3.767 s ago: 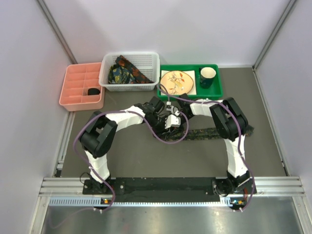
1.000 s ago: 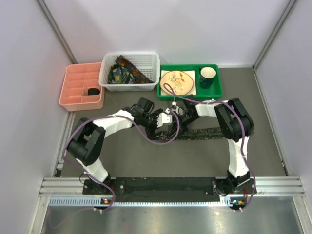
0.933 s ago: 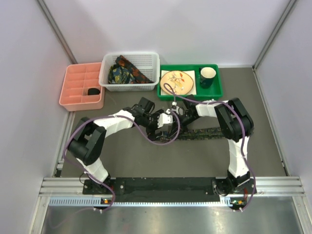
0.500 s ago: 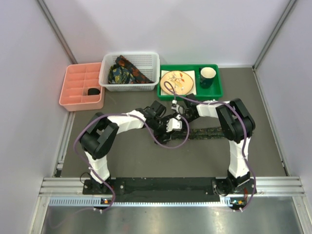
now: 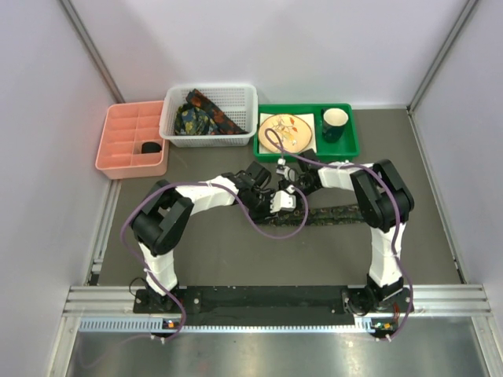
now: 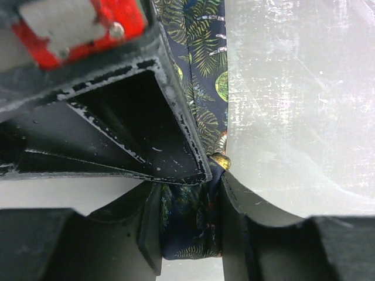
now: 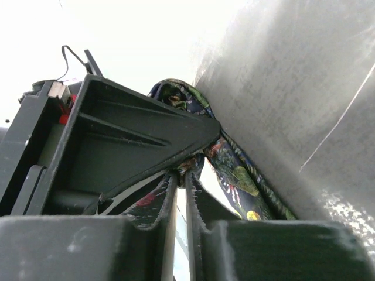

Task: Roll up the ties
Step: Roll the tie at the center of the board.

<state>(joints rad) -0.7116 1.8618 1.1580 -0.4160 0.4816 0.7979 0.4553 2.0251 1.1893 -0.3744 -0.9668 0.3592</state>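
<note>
Robot lab test cell. Landmark: white plastic basket (image 5: 208,135) at back of grey counter (image 5: 236,251). Behind it, plain pale walls (image 5: 275,47) w/ bare metal frame posts (image 5: 89,45). In front of it, left arm (image 5: 161,224) & right arm (image 5: 379,206), purple cables (image 5: 271,229) looped btwn them, bases on an aluminium rail (image 5: 110,297) at the counter's near edge. Staged props: pink divided tray (image 5: 118,162) left of basket; green tray (image 5: 346,146) w/ plate (image 5: 285,132) & mug (image 5: 334,122) right of it.

1 overhead camera looks down; 2 wrist cameras closely share the tie (image 6: 199,70).
</note>
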